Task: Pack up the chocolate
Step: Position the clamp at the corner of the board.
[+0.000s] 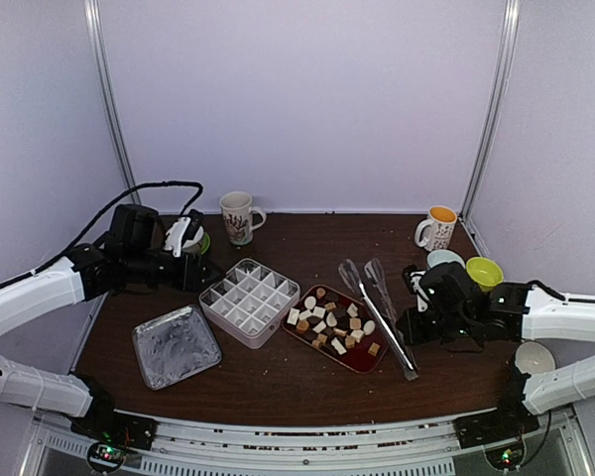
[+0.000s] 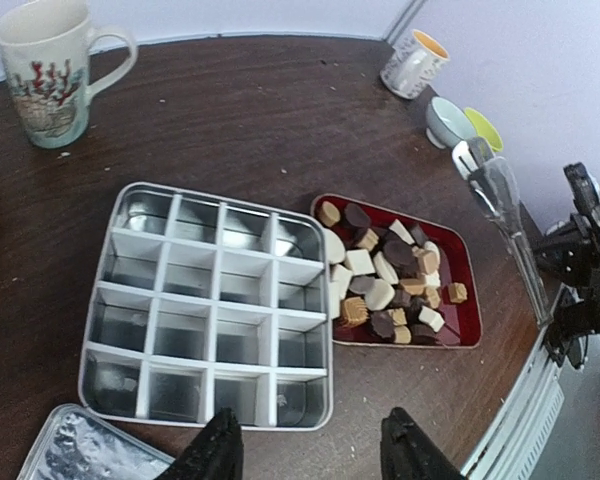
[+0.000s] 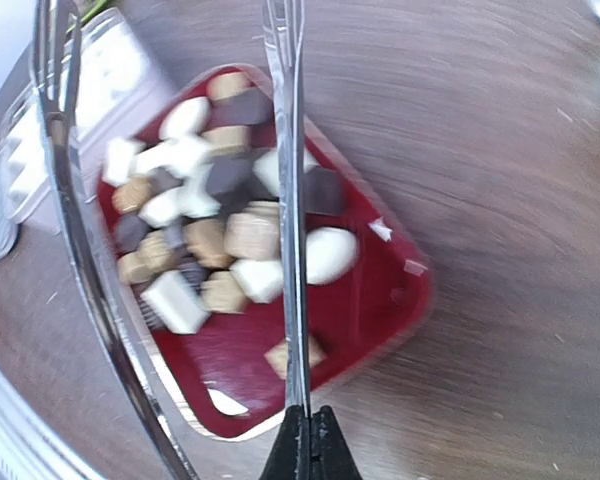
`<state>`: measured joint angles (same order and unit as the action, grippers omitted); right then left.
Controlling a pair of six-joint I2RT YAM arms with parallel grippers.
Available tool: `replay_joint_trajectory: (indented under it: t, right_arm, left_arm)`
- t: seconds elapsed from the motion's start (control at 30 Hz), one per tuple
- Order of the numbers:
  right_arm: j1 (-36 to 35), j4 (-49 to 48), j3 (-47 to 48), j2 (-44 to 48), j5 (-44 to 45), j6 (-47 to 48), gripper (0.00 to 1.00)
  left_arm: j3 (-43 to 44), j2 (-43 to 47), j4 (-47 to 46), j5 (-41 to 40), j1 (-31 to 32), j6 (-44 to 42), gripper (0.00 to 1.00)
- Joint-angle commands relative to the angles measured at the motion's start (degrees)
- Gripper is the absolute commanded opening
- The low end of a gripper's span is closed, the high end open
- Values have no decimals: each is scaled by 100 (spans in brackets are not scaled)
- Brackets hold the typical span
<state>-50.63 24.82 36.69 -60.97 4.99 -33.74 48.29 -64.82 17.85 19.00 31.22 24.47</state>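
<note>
Where pale walls [image 1: 307,99] enclose it | table [image 1: 307,238] dark brown wood | chocolate [image 1: 332,322] on tray [image 1: 360,364]

The left arm [image 1: 30,293] and right arm [image 1: 575,317] share one build: smooth white tubular links joined by bulky black joint housings. A thin black cable [image 1: 164,183] arches away from the left arm's black wrist section. Both grippers are black. The left gripper [image 2: 313,455] shows two tapered matte fingers, and the right gripper [image 3: 310,445] shows two narrow ones with a fine seam between them. The black bases [image 1: 109,428] carry tiny coloured indicator lights.
</note>
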Motion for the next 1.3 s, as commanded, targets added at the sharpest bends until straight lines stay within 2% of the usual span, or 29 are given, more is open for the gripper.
replay_joint_trajectory:
  t: [0.0, 0.17, 0.33, 0.43, 0.53, 0.63, 0.87, 0.97, 1.1, 1.27]
  right_arm:
    - [-318, -470, 550, -460, -432, 697, 0]
    - [-903, -360, 1429, -1508, -520, 1239, 0]
    - [-1518, -78, 2150, -2444, -316, 1739, 0]
    - [-1697, 33, 2383, -2849, -265, 1924, 0]
    - [-1782, 212, 2581, -3140, -224, 2151, 0]
    - [-1822, 283, 2670, -3329, -339, 2456, 0]
    - [-1821, 623, 2874, -3692, -252, 3121, 0]
    - [-1820, 655, 2874, -3765, -165, 3270, 7]
    - [-1822, 648, 2911, -3794, -86, 3357, 15]
    - [-1810, 608, 2885, -3702, -256, 3374, 17]
  left_arm:
    - [197, 13, -321, 128, 606, -241, 52]
    - [261, 73, -214, -387, 1542, -699, 61]
    - [-129, 641, -105, -854, 1773, -1085, 63]
    - [-418, 1044, -100, -858, 1773, -1277, 86]
    - [-569, 1239, -50, -761, 1773, -1396, 97]
    - [-769, 1307, -190, -531, 1773, -1625, 95]
    - [-1525, 1476, -1304, -169, 1818, -1991, 93]
    - [-1693, 1425, -1563, -262, 2017, -2393, 92]
    - [-1664, 986, -1701, -140, 2163, -2716, 79]
    - [-1475, 251, -1784, 67, 2391, -2874, 74]
